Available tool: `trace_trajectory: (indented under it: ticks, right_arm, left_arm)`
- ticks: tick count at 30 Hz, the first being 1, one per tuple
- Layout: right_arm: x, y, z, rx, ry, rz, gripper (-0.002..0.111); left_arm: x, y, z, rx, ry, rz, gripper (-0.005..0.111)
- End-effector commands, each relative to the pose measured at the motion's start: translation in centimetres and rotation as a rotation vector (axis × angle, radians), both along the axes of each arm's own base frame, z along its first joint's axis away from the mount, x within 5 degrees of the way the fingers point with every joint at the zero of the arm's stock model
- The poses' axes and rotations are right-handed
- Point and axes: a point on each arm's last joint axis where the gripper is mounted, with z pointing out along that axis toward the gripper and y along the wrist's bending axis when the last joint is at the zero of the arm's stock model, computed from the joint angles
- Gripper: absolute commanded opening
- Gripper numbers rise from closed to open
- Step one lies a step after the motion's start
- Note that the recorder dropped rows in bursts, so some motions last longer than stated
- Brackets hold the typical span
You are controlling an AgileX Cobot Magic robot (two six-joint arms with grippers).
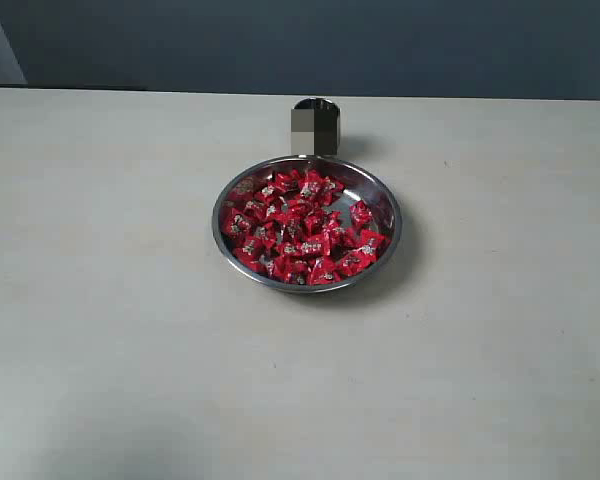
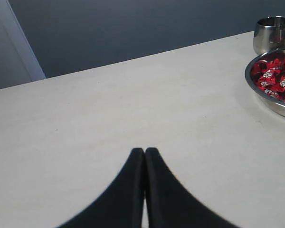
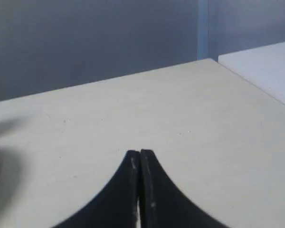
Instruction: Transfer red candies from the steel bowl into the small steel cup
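Observation:
The steel bowl sits mid-table, filled with many red candies in shiny wrappers. Directly behind it stands the small steel cup. Neither arm appears in the exterior view. In the left wrist view my left gripper is shut and empty over bare table, with the bowl, its candies and the cup well off to one side. My right gripper is also shut with nothing in it, over bare table; only a sliver of the bowl shows at the left edge of that view, and the cup does not show.
The beige table spreads wide around the bowl. Its far edge meets a dark blue-grey wall. In the right wrist view the table's corner and a paler surface beyond it show.

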Motion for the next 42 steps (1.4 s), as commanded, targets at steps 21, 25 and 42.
trace_trajectory:
  ticks: [21,25,42]
  right_arm:
    - [-1.1,-1.2,5.6,0.144,-0.706,-0.117,-0.001]
    - [-0.5,-0.9,4.4,0.489,-0.625,-0.073,-0.001]
    - [0.7,0.1,9.3,0.285,-0.506,0.068,-0.001]
  left_arm:
    - [0.0,0.0,0.1,-0.003,-0.012,0.000,0.000]
    - [0.0,0.0,0.1,-0.003,-0.012,0.000,0.000]
    - [0.0,0.0,0.1,-0.003,-0.012,0.000,0.000]
